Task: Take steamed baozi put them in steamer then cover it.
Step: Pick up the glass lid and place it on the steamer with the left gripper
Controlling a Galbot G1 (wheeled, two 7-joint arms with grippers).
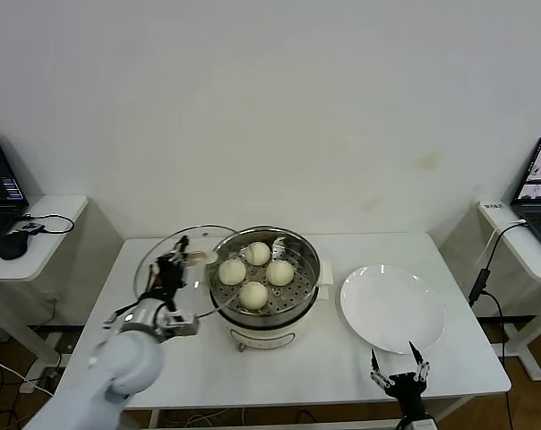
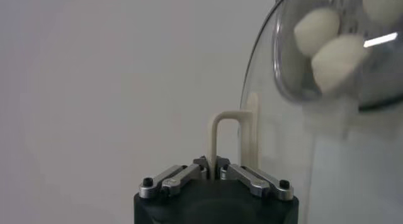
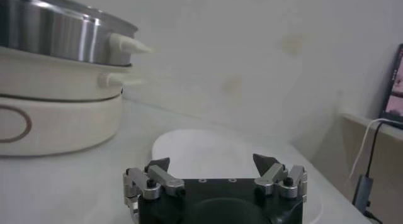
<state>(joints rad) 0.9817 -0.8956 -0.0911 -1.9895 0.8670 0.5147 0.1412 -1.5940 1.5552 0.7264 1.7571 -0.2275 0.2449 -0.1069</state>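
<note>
the white bench [image 1: 279, 367] carries everything, with the steamer [image 1: 263, 279] standing near its middle: a shiny perforated steel basket on a cream-white pot base, its open mouth facing straight up. in the right wrist view the steamer [image 3: 60, 87] shows a cream side handle sticking out level toward the plate, and an oval outline on the base; no writing or brand can be read on it.

the flat white plate [image 1: 393, 306] lies just beside the steamer on the robot's right, not touching it.

the cover [image 1: 179, 265], a clear glass lid with a metal rim, is held tilted at the steamer's left side, its rim overlapping the basket's left edge and its upper face turned toward the left arm. in the left wrist view its cream bar handle [image 2: 228, 140] runs as an arch, long axis across the gripper's closing line.

four steamed baozi [image 1: 256, 269] sit inside the basket in a diamond, close together, each round with no clear long axis.

the left gripper [image 1: 173, 269] is clamped on the cover's handle, fingers pressed together around the bar. the right gripper [image 1: 397, 374] hangs low at the bench's near edge, just below the plate, its fingers spread apart and holding nothing.
</note>
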